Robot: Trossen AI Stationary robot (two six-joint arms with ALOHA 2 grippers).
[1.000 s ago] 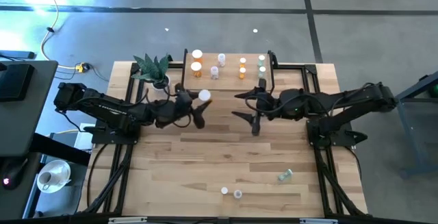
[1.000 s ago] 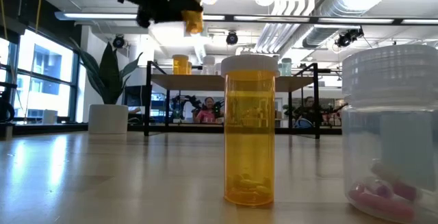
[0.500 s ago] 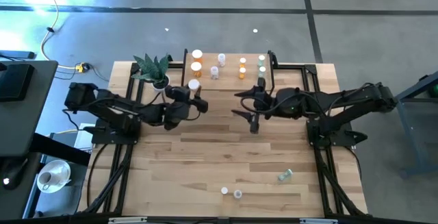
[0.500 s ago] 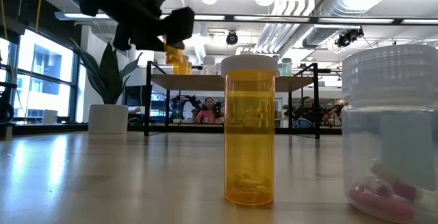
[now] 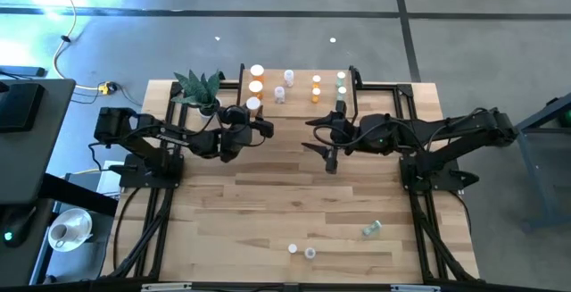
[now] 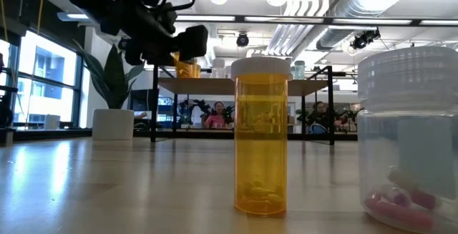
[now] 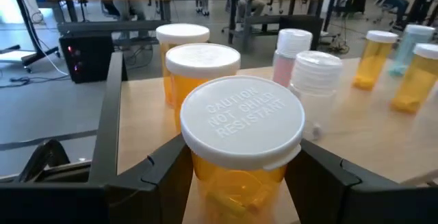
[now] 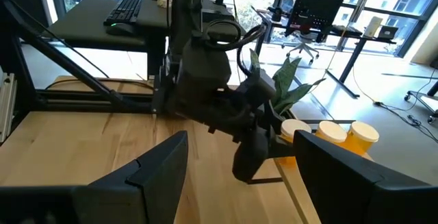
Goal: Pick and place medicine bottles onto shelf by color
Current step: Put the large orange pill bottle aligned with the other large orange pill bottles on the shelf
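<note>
Orange bottle (image 7: 236,148) sits clamped between the left gripper (image 5: 253,119) fingers right at the shelf (image 5: 301,80) edge, two more orange bottles just ahead, right gripper (image 5: 332,146) hanging open nearby.

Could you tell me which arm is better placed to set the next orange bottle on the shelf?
The left. Its claw is shut on an orange bottle at the shelf edge, beside the two orange bottles already there. The right claw is open and empty.

Potted plant (image 5: 200,87) at bench (image 5: 268,203) far-left corner; monitor (image 8: 316,5) & keyboard (image 8: 124,7) in room behind.
</note>
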